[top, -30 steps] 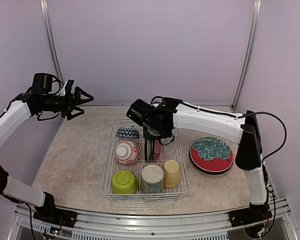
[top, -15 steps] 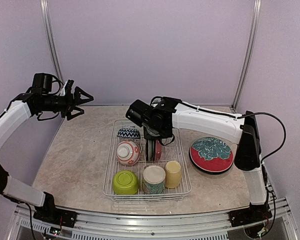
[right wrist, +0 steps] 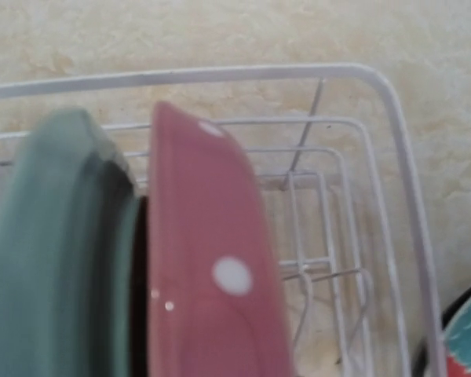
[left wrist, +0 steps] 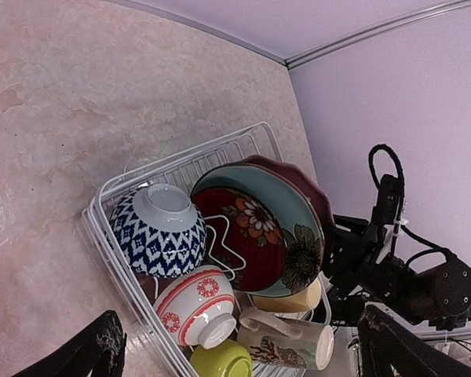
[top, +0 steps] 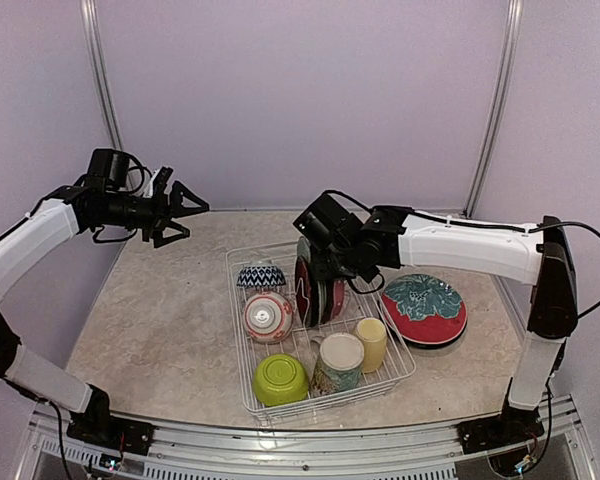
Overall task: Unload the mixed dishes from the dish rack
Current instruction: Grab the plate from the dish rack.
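The white wire dish rack (top: pixel 237 330) sits mid-table, turned askew. It holds a blue zigzag bowl (top: pixel 258 276), a red-white bowl (top: pixel 267 316), a lime bowl (top: pixel 281 379), a cream-teal mug (top: pixel 338 360), a yellow cup (top: pixel 371 343) and upright plates: red floral with a teal rim (top: pixel 307 285) and pink dotted (top: pixel 335 295). My right gripper (top: pixel 322 268) is on the plates' top edge. The pink dotted plate (right wrist: pixel 212 259) stands mid-picture in the right wrist view, beside a teal-green plate. My left gripper (top: pixel 185 210) is open and empty, in the air left of the rack.
A red plate with a teal pattern (top: pixel 423 308) lies flat on the table right of the rack. The left wrist view shows the rack (left wrist: pixel 102 243) from above with the floral plate (left wrist: pixel 255 243) and a dark plate (left wrist: pixel 298 177) behind it.
The rack has swung and slid right and nearer with my right arm, and the plates now lean. My left gripper has moved right, toward the rack.
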Controlling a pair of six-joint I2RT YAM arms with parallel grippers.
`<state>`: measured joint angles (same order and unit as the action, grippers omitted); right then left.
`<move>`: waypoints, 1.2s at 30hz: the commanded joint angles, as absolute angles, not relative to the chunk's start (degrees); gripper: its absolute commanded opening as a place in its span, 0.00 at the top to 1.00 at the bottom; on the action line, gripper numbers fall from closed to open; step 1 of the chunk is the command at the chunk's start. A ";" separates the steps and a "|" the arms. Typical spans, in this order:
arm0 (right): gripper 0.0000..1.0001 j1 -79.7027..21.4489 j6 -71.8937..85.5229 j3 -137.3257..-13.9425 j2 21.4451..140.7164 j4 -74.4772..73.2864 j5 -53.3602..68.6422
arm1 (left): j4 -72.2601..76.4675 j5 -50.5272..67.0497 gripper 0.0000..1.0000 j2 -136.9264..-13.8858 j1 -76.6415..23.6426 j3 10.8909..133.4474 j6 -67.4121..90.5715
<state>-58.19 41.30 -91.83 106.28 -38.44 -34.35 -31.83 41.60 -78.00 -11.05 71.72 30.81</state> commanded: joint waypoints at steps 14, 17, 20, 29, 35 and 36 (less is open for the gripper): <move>1.00 -60.89 24.46 -109.48 111.82 -35.72 -48.87 | -29.96 40.56 0.02 -81.20 -13.14 70.63 34.25; 1.00 -61.21 20.26 -110.48 113.49 -32.99 -49.01 | -30.19 39.59 0.02 -80.77 -13.18 70.63 33.85; 1.00 -61.58 16.23 -109.99 114.44 -29.39 -49.83 | -30.87 38.52 0.02 -80.34 -13.14 70.87 33.41; 1.00 -63.10 11.10 -110.58 114.17 -28.14 -56.04 | -31.94 38.09 0.02 -81.45 -13.18 71.45 33.05; 1.00 -63.44 19.55 -114.70 113.68 -36.27 -59.78 | -31.88 38.10 0.02 -80.88 -13.14 71.46 32.97; 1.00 -63.46 20.11 -114.73 113.27 -36.76 -59.63 | -31.97 38.07 0.02 -80.72 -13.13 71.50 32.88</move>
